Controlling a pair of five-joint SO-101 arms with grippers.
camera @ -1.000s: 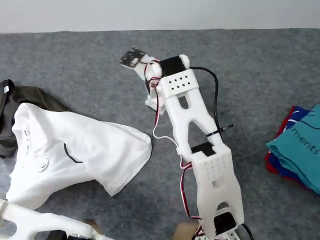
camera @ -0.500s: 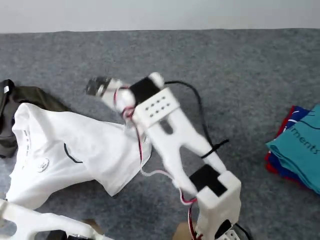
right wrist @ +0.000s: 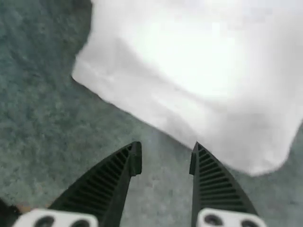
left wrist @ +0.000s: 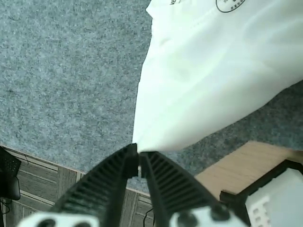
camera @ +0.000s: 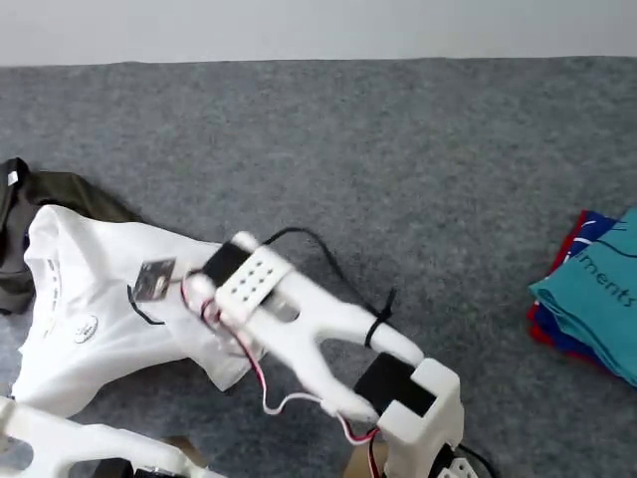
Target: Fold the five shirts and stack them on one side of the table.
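Nearest, the left wrist view gives what the high view cannot. The left end effector is shut, its tips pinching a corner of the white shirt at the near edge of the grey tabletop, with a wooden rim beside it. The right wrist view adds that the right end effector is partly open and empty. It hangs over bare tabletop, with the white shirt's edge just beyond its fingertips, not between them. From above, the right arm stretches across the near part of the white shirt and covers some of it. The white shirt lies spread and unfolded. At its far side, partly under it, is a dark shirt. Well apart from the white shirt, across the tabletop, sits a stack of folded shirts, teal on top.
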